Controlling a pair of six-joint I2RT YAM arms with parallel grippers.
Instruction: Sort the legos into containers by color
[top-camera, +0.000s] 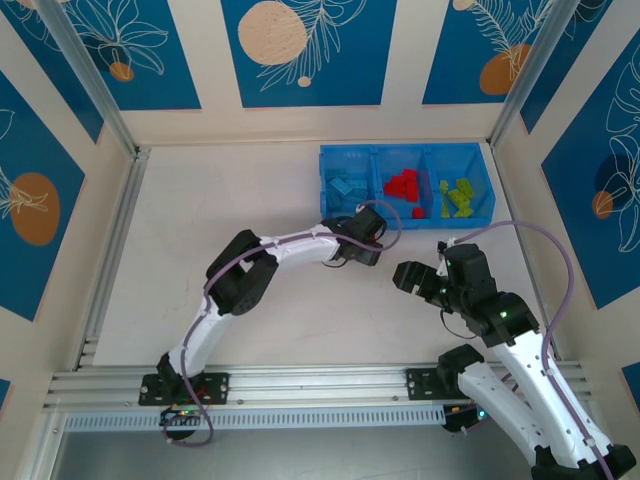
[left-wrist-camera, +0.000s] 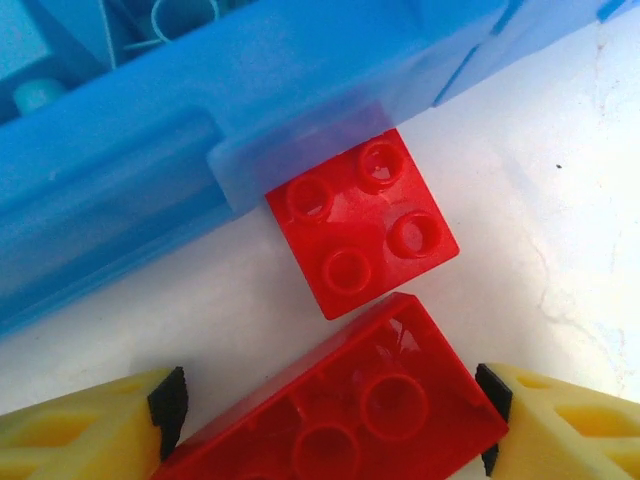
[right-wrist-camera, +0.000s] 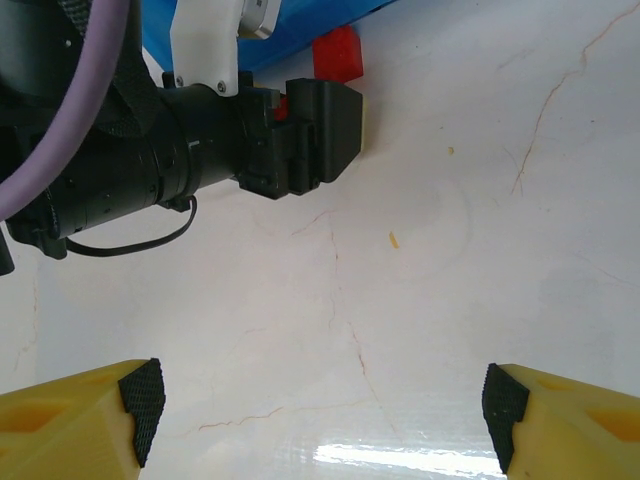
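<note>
Nearly done: legos (top-camera: 403, 185) lay color-sorted in the tray (top-camera: 405, 150), a loose red brick (left-wrist-camera: 362, 225) lay on the table (top-camera: 230, 200) against its wall, a second red brick (left-wrist-camera: 400, 400) sat between my left fingers (left-wrist-camera: 330, 405), grip unclear, and my right fingers (right-wrist-camera: 320, 410) were apart, empty.

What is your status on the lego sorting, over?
Left end effector straddling large red lego, grip unclear. Right end effector open, empty. Small red lego on table beside tray.

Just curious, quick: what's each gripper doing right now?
Left gripper: closing on a red lego.
Right gripper: open, holding nothing.
</note>
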